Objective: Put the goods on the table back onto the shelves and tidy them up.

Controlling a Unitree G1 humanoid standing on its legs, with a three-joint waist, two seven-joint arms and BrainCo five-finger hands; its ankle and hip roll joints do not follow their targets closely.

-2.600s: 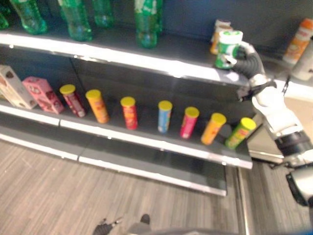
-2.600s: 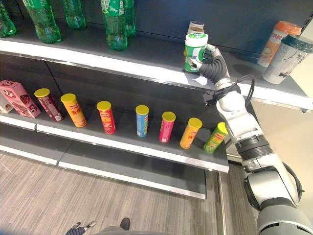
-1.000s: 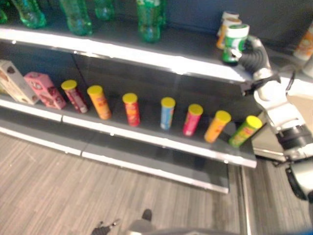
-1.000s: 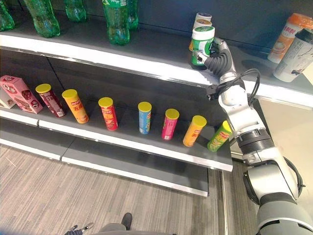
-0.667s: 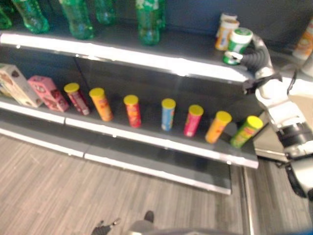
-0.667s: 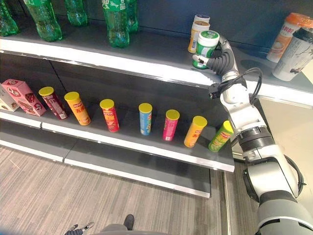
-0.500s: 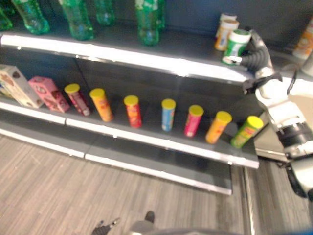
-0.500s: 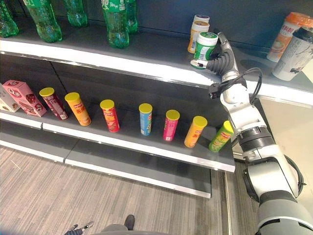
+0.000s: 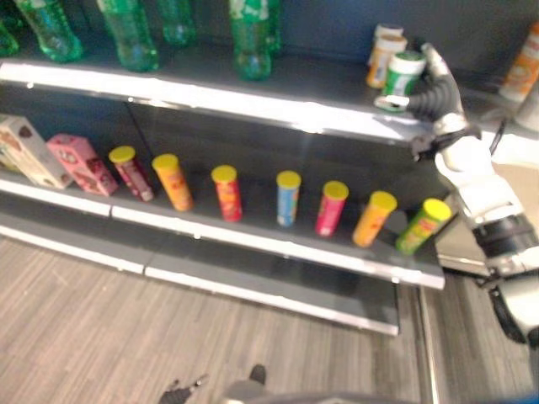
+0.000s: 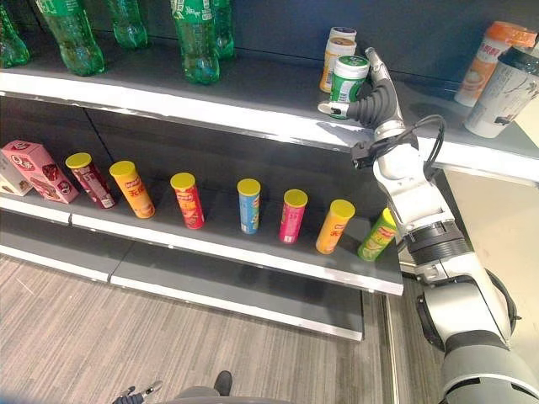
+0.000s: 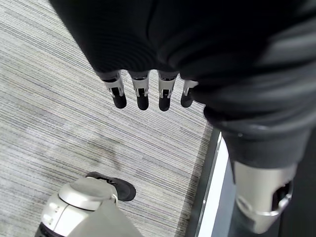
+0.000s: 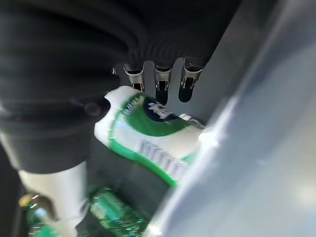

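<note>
Nearest, grey plank floor (image 10: 101,345), with the left hand (image 11: 139,91) hanging over it, fingers straight and relaxed, holding nothing. Next, on the lower shelf (image 10: 253,252), a row of yellow-lidded tube cans set apart from each other: dark red (image 10: 84,178), orange (image 10: 132,188), red (image 10: 187,200), blue (image 10: 248,204), pink (image 10: 293,215), amber (image 10: 335,225) and, last on the right and leaning, green (image 10: 376,235); a pink box (image 10: 34,171) just left of the row. Higher and further back, on the upper shelf (image 10: 210,105), green bottles (image 10: 195,38) standing towards the left, two tall cups (image 10: 484,63) well off to the right. Between those groups, the green-and-white jar (image 10: 348,80) upright near the shelf's front edge, with an orange-and-white can (image 10: 337,52) just behind it, close against its far side. Reaching up to that jar from the right, the right hand (image 10: 375,105): opened wide, fingers (image 12: 160,84) straight along the jar's right side, thumb stretched out low in front of the jar's base, nothing curled round it. Cannot tell whether fingers or thumb actually touch the jar. Nothing between jar and shelf edge except that thumb.
</note>
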